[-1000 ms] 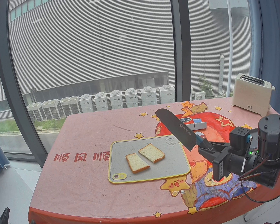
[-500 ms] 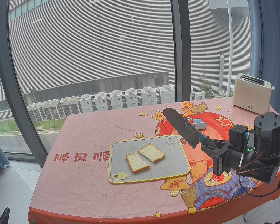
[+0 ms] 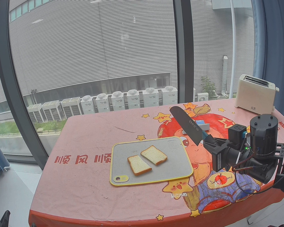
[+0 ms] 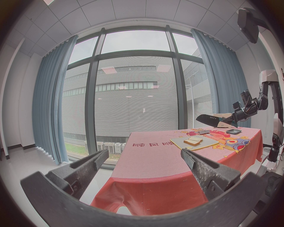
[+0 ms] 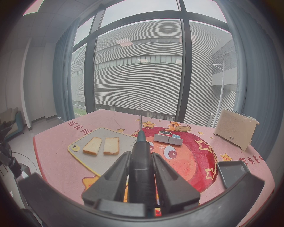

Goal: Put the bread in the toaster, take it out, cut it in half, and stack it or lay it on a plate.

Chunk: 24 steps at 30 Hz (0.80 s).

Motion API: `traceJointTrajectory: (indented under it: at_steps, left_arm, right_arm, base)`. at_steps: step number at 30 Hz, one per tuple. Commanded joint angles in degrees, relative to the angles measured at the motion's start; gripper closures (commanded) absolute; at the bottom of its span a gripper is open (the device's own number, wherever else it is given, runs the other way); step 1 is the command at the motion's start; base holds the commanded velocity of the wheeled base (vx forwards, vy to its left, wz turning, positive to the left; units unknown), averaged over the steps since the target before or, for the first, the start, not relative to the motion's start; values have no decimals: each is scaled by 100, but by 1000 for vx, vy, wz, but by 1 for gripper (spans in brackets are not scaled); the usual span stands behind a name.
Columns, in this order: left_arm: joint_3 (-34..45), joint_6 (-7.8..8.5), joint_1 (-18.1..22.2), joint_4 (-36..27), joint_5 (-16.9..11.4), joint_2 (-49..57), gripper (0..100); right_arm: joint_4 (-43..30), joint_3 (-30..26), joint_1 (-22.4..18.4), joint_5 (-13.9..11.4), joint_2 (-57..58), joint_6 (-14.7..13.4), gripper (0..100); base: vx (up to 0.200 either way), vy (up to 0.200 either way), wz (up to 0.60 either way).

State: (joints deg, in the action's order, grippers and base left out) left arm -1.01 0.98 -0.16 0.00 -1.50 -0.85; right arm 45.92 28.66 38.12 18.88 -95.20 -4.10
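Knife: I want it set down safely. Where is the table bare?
Bare table lies left of the cutting board and between it and the window. Right of the board is crowded: grey block, toaster, dark tray.

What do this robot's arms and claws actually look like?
Mostly matte black. The right arm has a fat round joint, a small green light and looping black cables. The right claw and left claw each have two flat, wedge-shaped black fingers.

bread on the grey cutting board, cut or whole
Cut: two separate white bread pieces lie side by side on the grey yellow-rimmed cutting board, with a narrow gap between them.
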Motion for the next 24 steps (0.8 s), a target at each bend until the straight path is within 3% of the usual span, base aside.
traceJointTrajectory:
  at_steps: [1,24]
  left_arm:
    - [92,-1,-2,0,1,24,0]
    - [92,-1,-2,0,1,24,0]
  right_arm:
    - [145,8,-147,1,-245,5,100]
    - [163,105,-613,54,-438,23,100]
  base:
    - [0,0,0]
    - [0,0,0]
